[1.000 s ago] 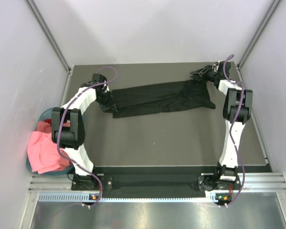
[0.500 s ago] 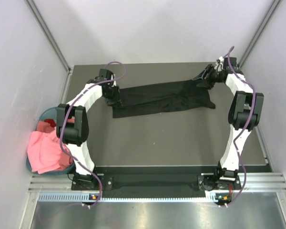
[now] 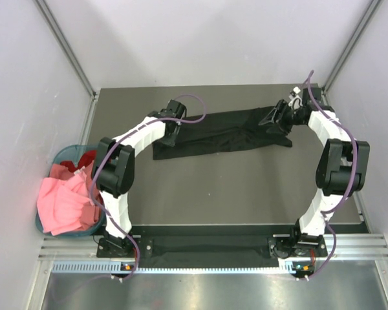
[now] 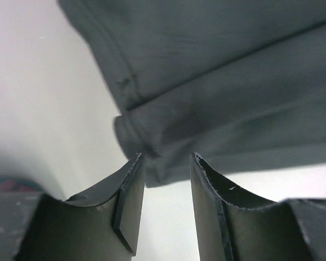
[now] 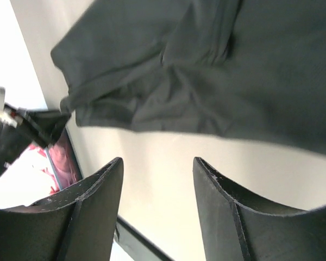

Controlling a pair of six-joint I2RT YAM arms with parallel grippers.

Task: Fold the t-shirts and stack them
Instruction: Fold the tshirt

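Found left tool parted and empty, just above the black t-shirt at its hem; right tool likewise agape over the crumpled opposite end. Needed, by the look of it, even pinches at both ends, lifted low, band kept taut over the worktop.

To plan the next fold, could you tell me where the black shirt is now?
Top view: the black shirt lies in a long strip across the table's far half, its ends beneath the left hand and right hand.
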